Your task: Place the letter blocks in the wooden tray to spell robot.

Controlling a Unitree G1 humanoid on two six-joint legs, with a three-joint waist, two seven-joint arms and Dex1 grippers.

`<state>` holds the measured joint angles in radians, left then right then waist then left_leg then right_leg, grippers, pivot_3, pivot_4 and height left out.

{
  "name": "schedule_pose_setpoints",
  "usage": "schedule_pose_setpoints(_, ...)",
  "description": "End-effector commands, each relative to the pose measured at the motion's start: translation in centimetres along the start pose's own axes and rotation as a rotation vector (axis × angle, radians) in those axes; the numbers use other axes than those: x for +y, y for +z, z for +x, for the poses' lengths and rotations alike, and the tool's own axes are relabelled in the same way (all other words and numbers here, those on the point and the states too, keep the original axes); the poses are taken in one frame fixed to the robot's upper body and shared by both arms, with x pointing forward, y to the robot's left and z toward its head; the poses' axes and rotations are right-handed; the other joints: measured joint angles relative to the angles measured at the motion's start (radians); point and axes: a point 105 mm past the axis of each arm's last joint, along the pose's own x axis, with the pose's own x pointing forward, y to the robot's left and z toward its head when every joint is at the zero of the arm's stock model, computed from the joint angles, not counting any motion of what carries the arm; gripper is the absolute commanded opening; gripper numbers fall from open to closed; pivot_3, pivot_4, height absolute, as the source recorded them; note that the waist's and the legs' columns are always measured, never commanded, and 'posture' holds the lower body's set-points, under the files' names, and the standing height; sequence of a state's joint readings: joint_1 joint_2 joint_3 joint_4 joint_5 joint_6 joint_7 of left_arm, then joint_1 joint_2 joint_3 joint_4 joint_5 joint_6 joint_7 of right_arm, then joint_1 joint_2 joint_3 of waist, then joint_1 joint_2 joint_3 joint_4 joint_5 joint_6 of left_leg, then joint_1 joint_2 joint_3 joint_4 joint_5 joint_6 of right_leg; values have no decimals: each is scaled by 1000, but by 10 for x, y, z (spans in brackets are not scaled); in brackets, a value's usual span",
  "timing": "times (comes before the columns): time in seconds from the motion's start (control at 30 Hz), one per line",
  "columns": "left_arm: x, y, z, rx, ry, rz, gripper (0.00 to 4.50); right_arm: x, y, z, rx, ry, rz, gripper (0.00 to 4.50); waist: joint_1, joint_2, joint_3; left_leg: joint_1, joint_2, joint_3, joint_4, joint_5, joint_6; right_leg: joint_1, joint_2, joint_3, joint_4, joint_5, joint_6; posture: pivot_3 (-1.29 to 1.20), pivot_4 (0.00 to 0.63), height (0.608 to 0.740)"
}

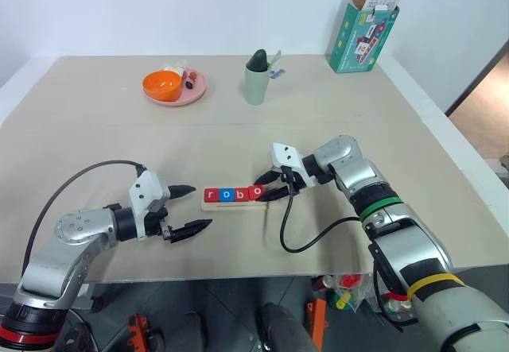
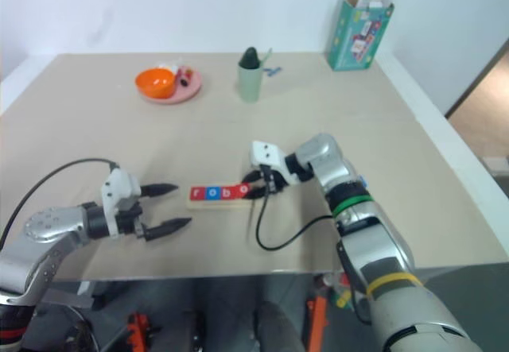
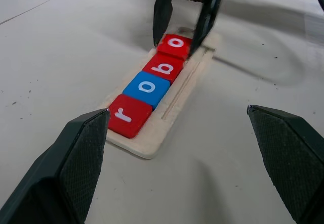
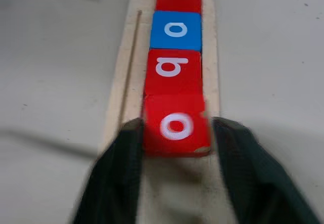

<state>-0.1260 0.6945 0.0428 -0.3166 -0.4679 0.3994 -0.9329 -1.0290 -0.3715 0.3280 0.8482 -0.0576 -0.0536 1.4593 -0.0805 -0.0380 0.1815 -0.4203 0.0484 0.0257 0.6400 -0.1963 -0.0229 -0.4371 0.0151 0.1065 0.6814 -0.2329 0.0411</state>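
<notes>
The right gripper (image 4: 174, 158) straddles a red "o" block (image 4: 176, 125), its fingers (image 4: 119, 176) slightly parted and just beside the block's edges. That block lies fourth in the wooden tray (image 3: 174, 105) after the red "r" (image 3: 130, 115), blue "o" (image 3: 147, 88) and red "b" (image 3: 163, 68). The left gripper (image 1: 189, 206) hovers wide apart, empty, near the tray's other end.

Silver-grey metal arms, black cables looped from each wrist, left gripper (image 1: 191, 207) and right gripper (image 1: 273, 186) with black textured fingers, white wrist housings, green and yellow bands on right arm
</notes>
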Motion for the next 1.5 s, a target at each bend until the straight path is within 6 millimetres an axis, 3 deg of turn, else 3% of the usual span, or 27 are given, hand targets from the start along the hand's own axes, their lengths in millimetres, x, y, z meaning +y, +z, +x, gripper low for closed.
schedule_pose_setpoints(0.03,0,4,-1,-7,-7,32,4500,-5,12,-3,-22,-16,-28,3678,0,0,0,0,0,0,0,0,0,0,0,0,0,0,0,0,150,740)
schedule_pose_setpoints(0.1,0,3,-1,-6,-9,33,4500,-7,14,-4,-34,-27,-23,4364,0,0,0,0,0,0,0,0,0,0,0,0,0,0,0,0,150,740)
schedule_pose_setpoints(0.13,0,3,-1,-5,-10,34,4500,-7,15,-4,-37,-26,-21,4468,0,0,0,0,0,0,0,0,0,0,0,0,0,0,0,0,150,740)
schedule_pose_setpoints(0.4,-2,4,-1,-19,-18,44,4500,-21,35,-20,-128,-149,0,4468,0,0,0,0,0,0,0,0,0,0,0,0,0,0,0,0,150,740)
schedule_pose_setpoints(0.53,-16,15,2,-58,-92,62,4500,-37,45,-57,-225,-391,94,4468,2,0,0,-1,0,0,0,0,0,-1,0,0,0,0,0,0,150,740)
schedule_pose_setpoints(0.63,-28,22,4,-58,-168,80,4500,-43,38,-92,-275,-678,200,4468,11,0,0,-3,-1,-1,-1,0,0,-1,-2,-1,0,-1,-1,0,150,740)
schedule_pose_setpoints(0.73,-33,27,7,-54,-216,80,4500,-39,18,-128,-273,-1023,254,4468,14,-1,0,-3,-2,-2,-1,0,-1,-1,-2,-2,0,-1,-1,0,150,740)
schedule_pose_setpoints(0.8,-36,28,8,-51,-242,73,4500,-33,6,-144,-266,-1179,291,4468,13,0,0,-4,-2,-2,-1,0,-1,-2,-2,-2,0,-2,0,0,150,740)
schedule_pose_setpoints(0.93,-38,30,13,-45,-275,82,4500,-17,-37,-170,-161,-1423,378,4468,6,0,0,-4,-2,-1,-1,0,-1,-3,-2,0,0,-2,2,0,150,740)
schedule_pose_setpoints(1.2,-34,30,16,-42,-293,91,4500,10,-96,-182,16,-1453,570,4468,1,0,0,-2,-2,1,-1,1,1,-2,-1,2,0,-1,2,0,150,740)
schedule_pose_setpoints(1.33,-35,30,18,-41,-297,91,4500,15,-111,-188,34,-1469,692,4468,0,0,0,-2,-2,1,-1,1,1,-2,-1,2,0,0,1,0,150,740)
schedule_pose_setpoints(1.5,-34,28,19,-36,-295,91,4500,22,-115,-183,26,-1433,812,4468,1,0,0,-2,-2,1,-1,1,1,-2,-1,2,0,-1,2,0,150,740)
